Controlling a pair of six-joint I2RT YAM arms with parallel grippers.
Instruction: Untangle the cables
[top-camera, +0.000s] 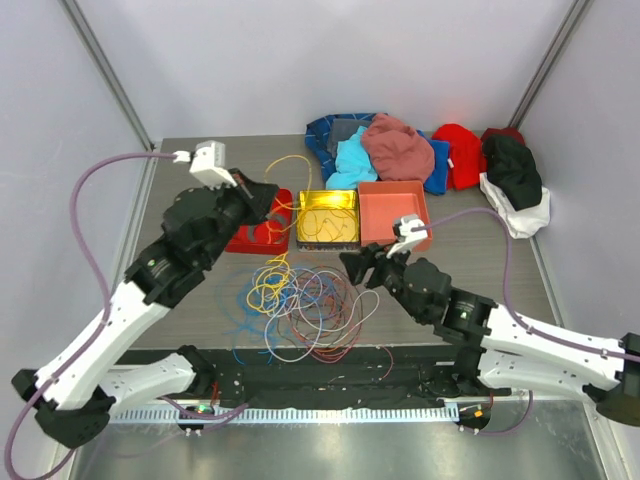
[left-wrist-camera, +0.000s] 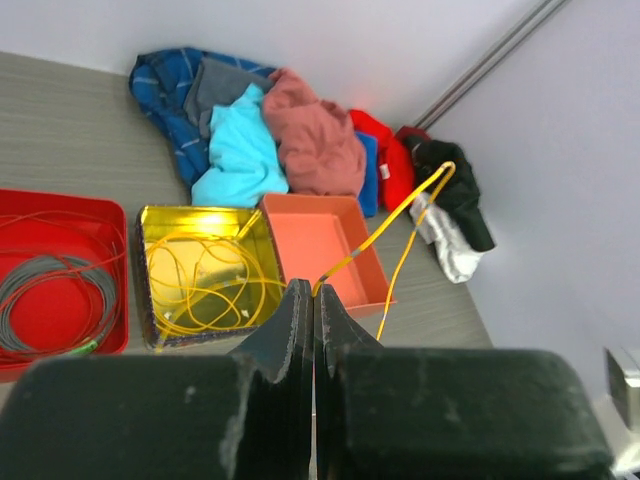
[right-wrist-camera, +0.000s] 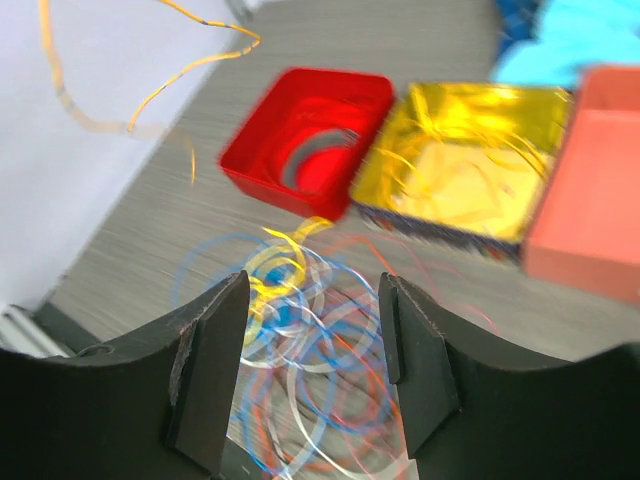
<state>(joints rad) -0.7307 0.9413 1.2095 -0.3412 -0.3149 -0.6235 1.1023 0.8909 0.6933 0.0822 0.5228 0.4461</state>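
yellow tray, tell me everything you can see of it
The yellow tray is square and shallow, with a glossy, reflective gold inside and dark outer walls; it looks like metal or shiny plastic. It sits flat on the table, in the middle of a row, with the red tray close on its left and the orange tray close on its right. Whether they touch is unclear. Thin yellow cables lie loosely looped inside it.

Left hand (left-wrist-camera: 314, 305) pinched closed, right hand (right-wrist-camera: 312, 305) spread

Grey table (top-camera: 190, 165), three trays (top-camera: 327, 245), tangled cables (top-camera: 310, 310), clothes (top-camera: 400, 148) (heaped behind)
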